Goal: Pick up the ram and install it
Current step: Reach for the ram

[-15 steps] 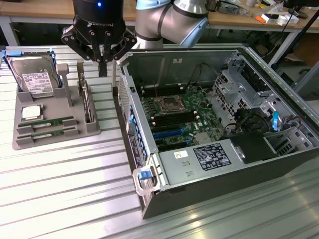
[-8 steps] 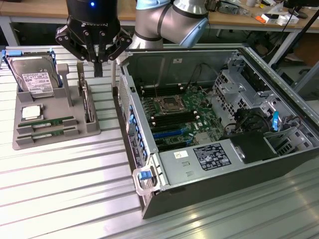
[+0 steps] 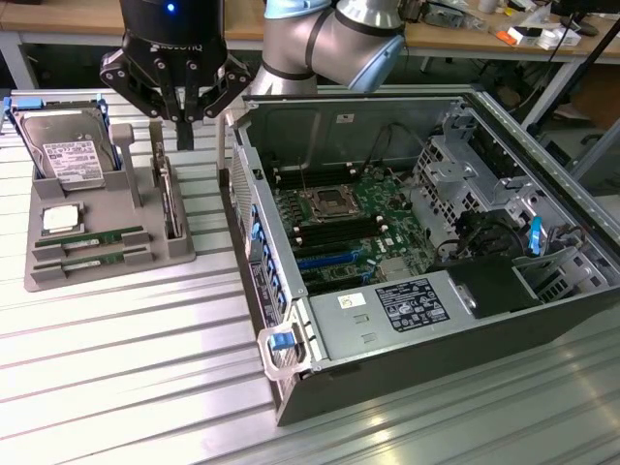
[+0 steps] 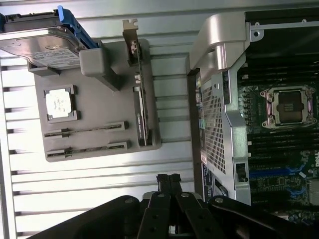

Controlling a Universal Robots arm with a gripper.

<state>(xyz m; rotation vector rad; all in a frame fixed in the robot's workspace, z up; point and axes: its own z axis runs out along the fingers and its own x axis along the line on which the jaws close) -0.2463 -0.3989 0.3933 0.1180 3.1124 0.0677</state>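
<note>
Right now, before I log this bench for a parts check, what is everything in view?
ram sticks: two, green, slotted along the tray's near edge
CPU chip: one, silver, tray recess
hard drive: one, silver, white label, tray's back
expansion card: one, dark, upright on the tray's case side
tray: one, grey, exterior view's left
computer case: one, dark, open, exterior view's right
motherboard: one, green, inside the case
table: one, silver slats, under everything
gripper: one, black, shut, empty, above the tray
arm: one, silver and blue, above the case's rear
</note>
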